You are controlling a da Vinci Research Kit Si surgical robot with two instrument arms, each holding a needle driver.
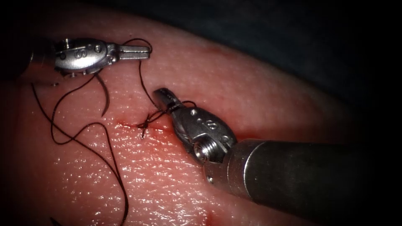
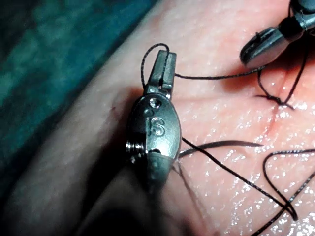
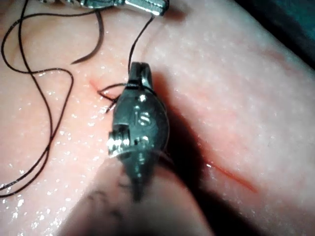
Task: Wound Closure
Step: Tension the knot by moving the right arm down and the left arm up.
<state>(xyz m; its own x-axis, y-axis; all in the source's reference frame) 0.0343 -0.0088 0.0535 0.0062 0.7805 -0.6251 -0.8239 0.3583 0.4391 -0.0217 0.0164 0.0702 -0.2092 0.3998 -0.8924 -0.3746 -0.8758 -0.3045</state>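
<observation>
Endoscope view: the red cut (image 1: 125,124) in the pale pink tissue (image 1: 251,96) carries a dark thread knot (image 1: 145,124) near its left end. From the knot, the thin black thread (image 1: 142,83) runs up to the right arm's silver needle driver (image 1: 164,97), over the middle of the cut. Its jaws look closed with turns of thread wound round them, though you cannot tell whether a strand is pinched between them. The left arm's silver needle driver (image 1: 140,52), well above and left of the cut, has its jaws clamped on the thread near their tips. The curved dark steel needle (image 1: 105,98) lies loose on the tissue left of the cut, held by neither tool. Your risks, by judgement: the wound turns could bind on the jaws, a hard pull could tear the cut's edge, and the slack loops could drag or snag the free needle.
</observation>
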